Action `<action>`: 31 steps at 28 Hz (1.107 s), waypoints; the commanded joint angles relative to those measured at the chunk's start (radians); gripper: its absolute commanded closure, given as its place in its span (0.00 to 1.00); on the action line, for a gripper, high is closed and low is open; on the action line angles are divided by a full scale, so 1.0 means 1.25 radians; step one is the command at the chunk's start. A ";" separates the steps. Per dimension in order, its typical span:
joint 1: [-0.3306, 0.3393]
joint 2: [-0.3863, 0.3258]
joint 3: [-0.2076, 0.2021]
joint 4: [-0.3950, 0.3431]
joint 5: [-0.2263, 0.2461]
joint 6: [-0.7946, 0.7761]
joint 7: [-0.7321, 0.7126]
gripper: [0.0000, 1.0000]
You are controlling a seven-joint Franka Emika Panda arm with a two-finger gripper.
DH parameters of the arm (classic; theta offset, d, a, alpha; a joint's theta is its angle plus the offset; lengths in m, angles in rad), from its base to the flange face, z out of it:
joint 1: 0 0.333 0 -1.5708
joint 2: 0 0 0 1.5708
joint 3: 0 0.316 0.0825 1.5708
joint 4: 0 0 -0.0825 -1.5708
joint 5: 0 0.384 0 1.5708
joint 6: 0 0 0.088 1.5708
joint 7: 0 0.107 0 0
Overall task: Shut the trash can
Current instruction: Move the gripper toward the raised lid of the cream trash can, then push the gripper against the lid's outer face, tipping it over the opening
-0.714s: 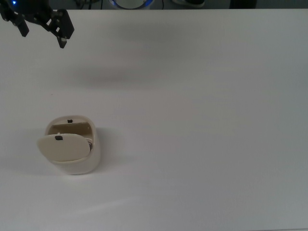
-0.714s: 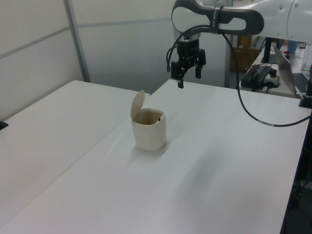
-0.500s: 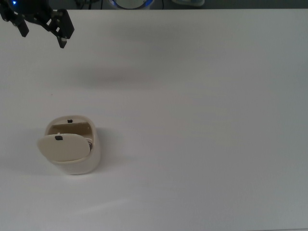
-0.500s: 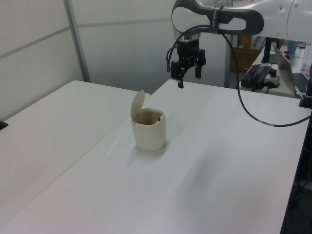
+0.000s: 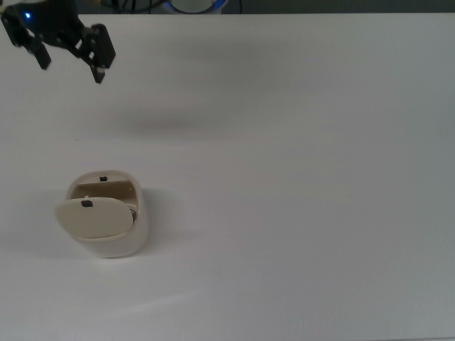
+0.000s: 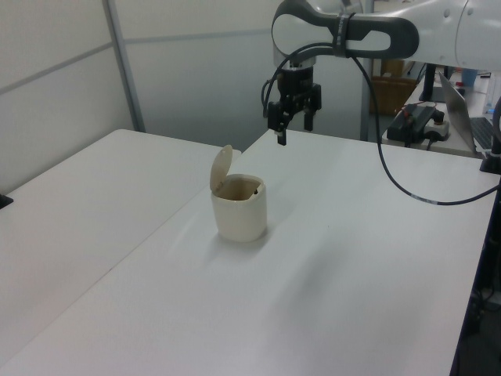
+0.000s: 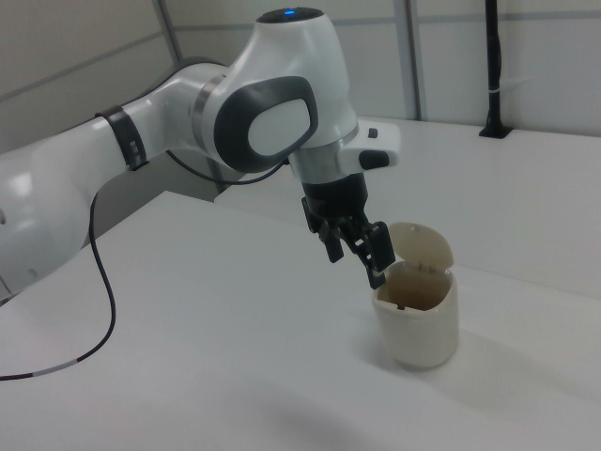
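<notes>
**Arm starts toward the open can**

The table [image 6: 368, 258] is one of two white ones side by side, bare apart from the task's thing. Over it reaches one arm [image 7: 235, 113], white with dark joints.

What has changed: over the last half second or so the arm has shifted. In the top view the gripper [image 5: 71, 50] has slid a little down and to the top view's right, and in the left view it [image 6: 291, 117] has moved toward the left view's left, nearer the can. Nothing on the table has moved. I read this as the opening of the approach; the closing itself is not yet begun.

The can [image 6: 239, 207] stands upright on the table, low at the top view's left [image 5: 106, 217]. Its lid [image 6: 221, 168] is hinged up, nearly upright, leaving the mouth open. In the top view a small black mark shows on the lid [image 5: 94, 217].

The gripper hangs in the air, well apart from the can in the top and left views, fingers pointing down. In the right view it [image 7: 362, 246] seems close beside the lid [image 7: 423, 247], but that is likely the viewing angle. Its fingers stand parted with clear space between them, and it holds nothing.

Count: two tables, one arm, one can, one lid, one gripper.
</notes>
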 commanded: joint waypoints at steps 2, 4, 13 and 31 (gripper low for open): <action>0.010 0.031 0.028 -0.011 0.028 0.094 -0.007 0.20; 0.011 0.039 0.034 -0.013 0.040 0.126 -0.006 0.21; 0.015 0.097 0.053 -0.007 0.022 0.381 0.088 0.44; 0.033 0.171 0.053 0.012 -0.081 0.628 0.196 1.00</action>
